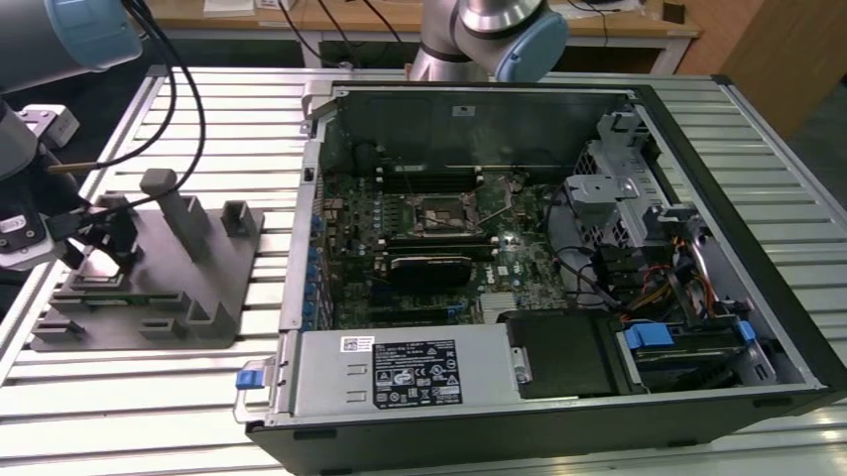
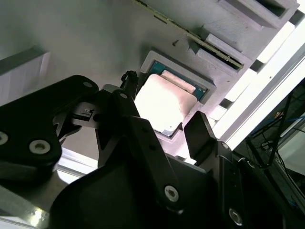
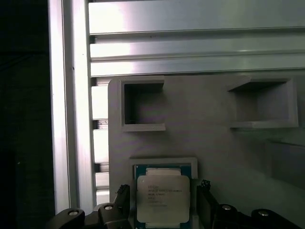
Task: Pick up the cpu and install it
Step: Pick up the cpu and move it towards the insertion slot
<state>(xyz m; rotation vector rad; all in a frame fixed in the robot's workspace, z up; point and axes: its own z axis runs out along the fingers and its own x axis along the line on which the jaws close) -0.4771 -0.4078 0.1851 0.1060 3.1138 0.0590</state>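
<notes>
The cpu, a silver-topped square chip with a thin green edge, lies flat in a square recess of the grey fixture; it also shows as the bright square cpu in the second wrist view. My gripper is down over it, open, with one black finger on each side of the chip and a small gap at each. In the exterior view the gripper hangs over the fixture's end nearest the exterior view's left. The black socket frame sits in the middle of the motherboard.
An open computer case lies to the exterior view's right of the fixture, with wiring, a drive cage and a power supply inside. Tall grey posts rise from the fixture close to the gripper. The slatted metal table carries both.
</notes>
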